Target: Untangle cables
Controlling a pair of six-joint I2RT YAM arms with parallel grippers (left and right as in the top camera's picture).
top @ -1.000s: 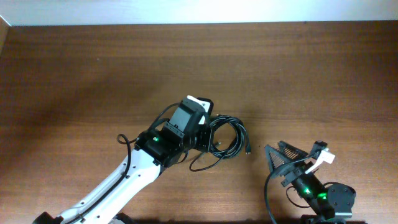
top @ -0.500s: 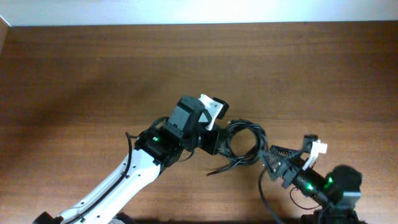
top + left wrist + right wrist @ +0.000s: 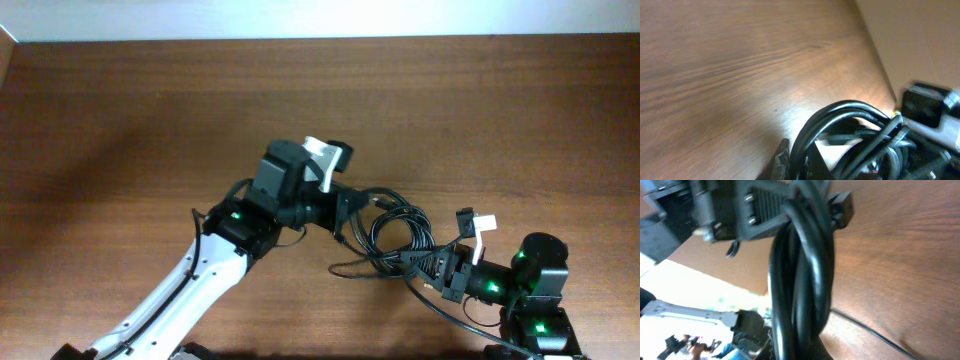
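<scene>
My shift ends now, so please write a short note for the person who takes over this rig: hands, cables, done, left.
Left hand: shut on one side of the cables.
Right hand: at the bundle's opposite side; gripper shut.
Cables: one tangle between both hands, right of the table centre.
Done: nothing separated yet.
Left: pull the cords apart, lay each out alone.
</scene>
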